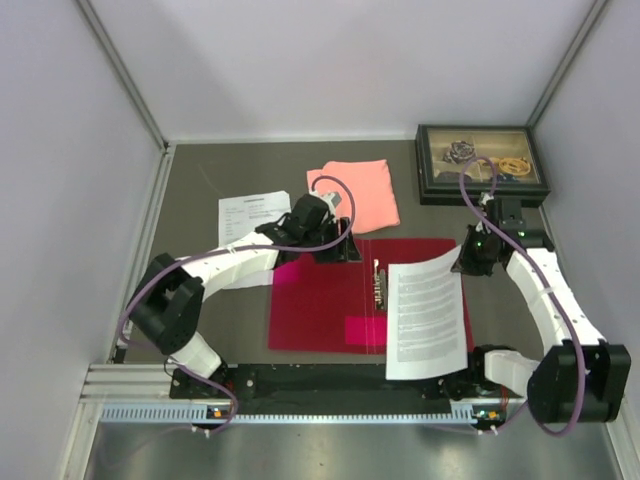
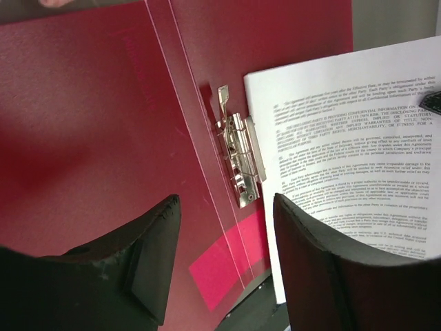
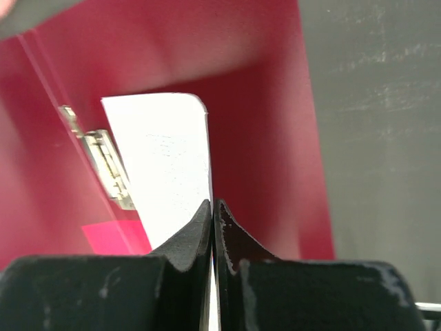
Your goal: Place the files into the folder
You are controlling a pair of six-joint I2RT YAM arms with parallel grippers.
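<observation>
Nearest the arm bases, the files [image 1: 425, 320] lie on the open folder's [image 1: 310, 300] right half beside its metal clip [image 1: 379, 285], their far right corner lifted and pinched between the closed fingers of the right gripper [image 1: 470, 256]. Farther back, the left gripper [image 1: 330, 240] sits with jaws apart over the folder's far left edge, its arm covering part of another printed sheet [image 1: 250, 213]; beyond are a pink cloth [image 1: 358, 192] and a dark box [image 1: 481, 165], contents hard to make out.

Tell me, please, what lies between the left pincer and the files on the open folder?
The metal clip, on the red folder's spine, sits between the left pincer and the files; the top external view shows it.
</observation>
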